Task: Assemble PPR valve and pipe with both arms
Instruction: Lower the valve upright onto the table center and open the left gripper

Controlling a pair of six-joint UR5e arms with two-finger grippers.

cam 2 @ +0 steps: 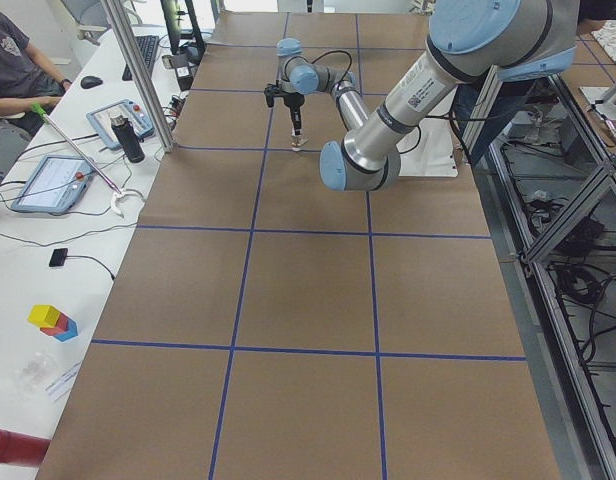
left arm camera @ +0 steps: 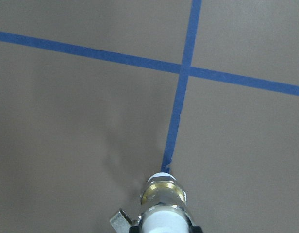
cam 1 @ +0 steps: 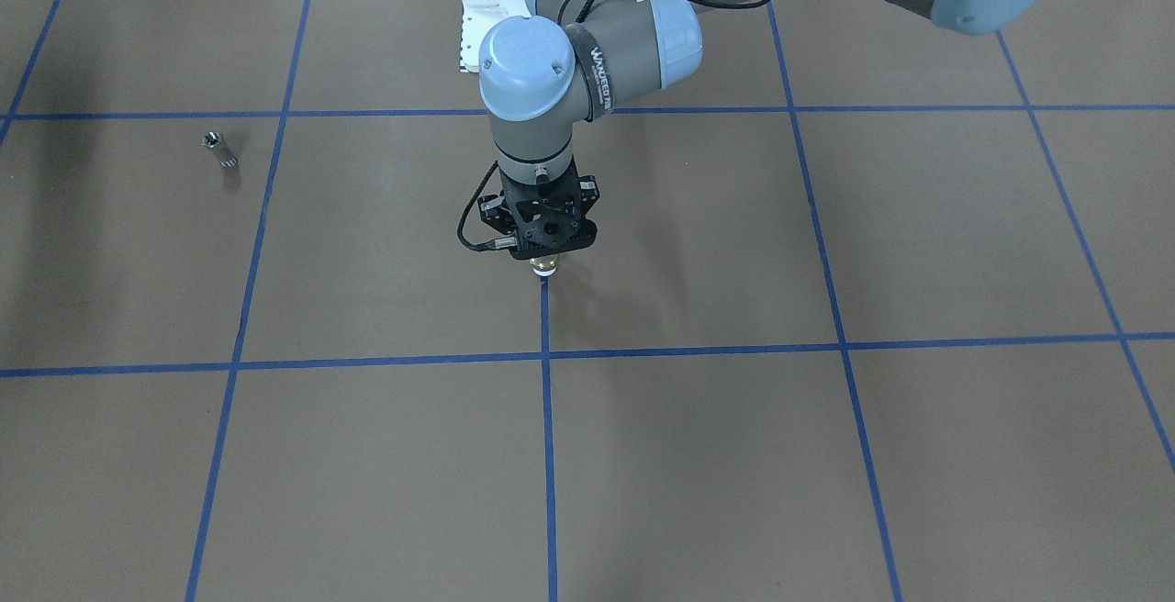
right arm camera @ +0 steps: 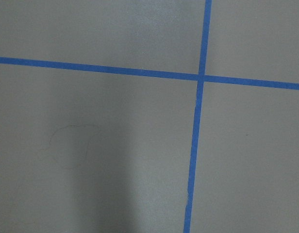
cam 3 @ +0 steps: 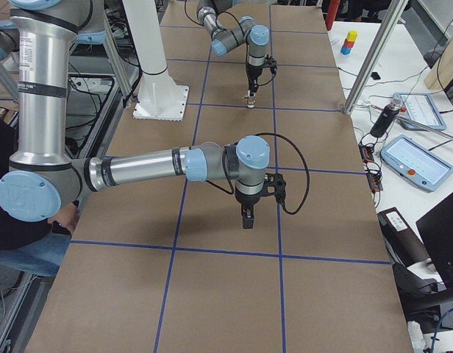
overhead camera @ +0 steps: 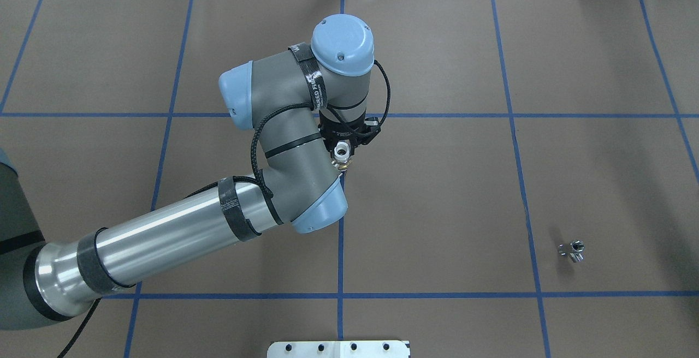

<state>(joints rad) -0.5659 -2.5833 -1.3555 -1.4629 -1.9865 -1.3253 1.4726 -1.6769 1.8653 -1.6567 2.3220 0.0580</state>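
My left gripper (cam 1: 545,256) is shut on the PPR valve (cam 1: 545,265) and holds it upright near the table's middle, just over a blue tape line. The valve's white ring end, brass band and grey lever show in the left wrist view (left arm camera: 163,201) and from overhead (overhead camera: 342,154). The pipe (cam 1: 220,150), a short silvery cylinder, lies alone on the table far off on my right side (overhead camera: 571,250). My right gripper (cam 3: 246,216) shows only in the exterior right view, over bare table; I cannot tell whether it is open or shut.
The brown table (overhead camera: 437,183) is marked with a blue tape grid. The white pedestal base (cam 1: 486,5) stands at the robot's side. Tablets and a bottle lie on the side bench (cam 3: 414,158). An operator sits beside it (cam 2: 13,70).
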